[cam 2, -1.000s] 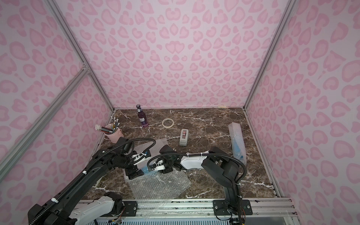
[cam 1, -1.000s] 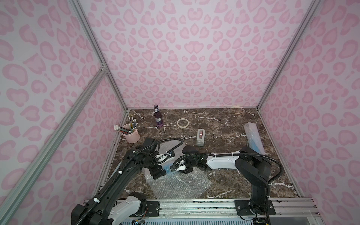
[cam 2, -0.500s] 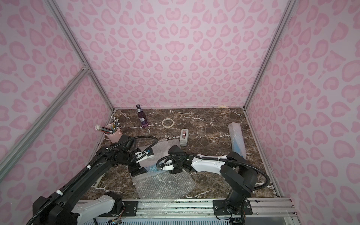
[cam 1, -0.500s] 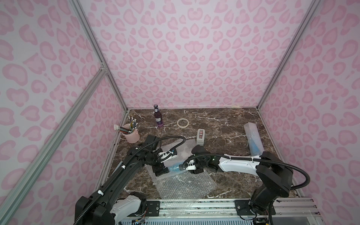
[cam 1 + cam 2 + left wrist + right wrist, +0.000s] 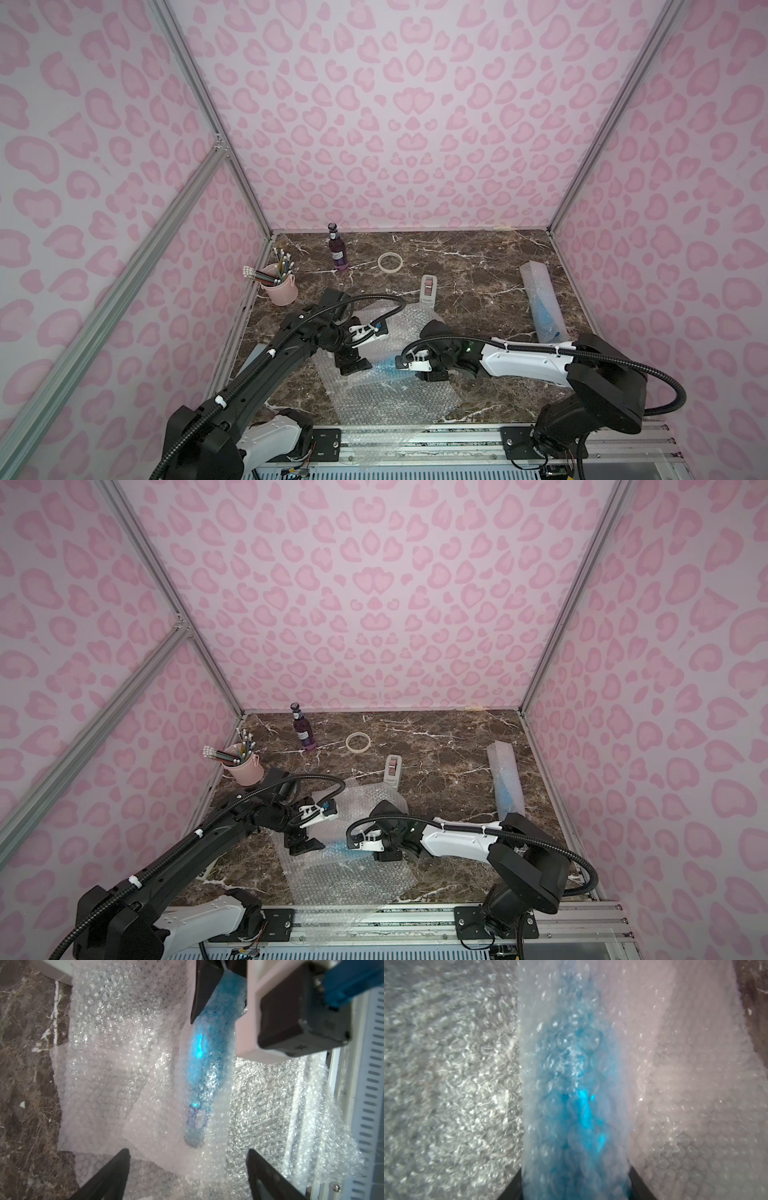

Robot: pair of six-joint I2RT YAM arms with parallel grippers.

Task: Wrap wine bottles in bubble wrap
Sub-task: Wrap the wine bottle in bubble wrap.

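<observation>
We clench our right gripper on the wrapped bottle | left gripper hangs open at its 9 o'clock

lying bottle within bubble wrap, upright bottle far behind, wrapped bundle right

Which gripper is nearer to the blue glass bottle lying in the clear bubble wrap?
Right. The right gripper grips the blue glass bottle through the clear bubble wrap. The left gripper stands open just beyond its cap end, apart.
</observation>
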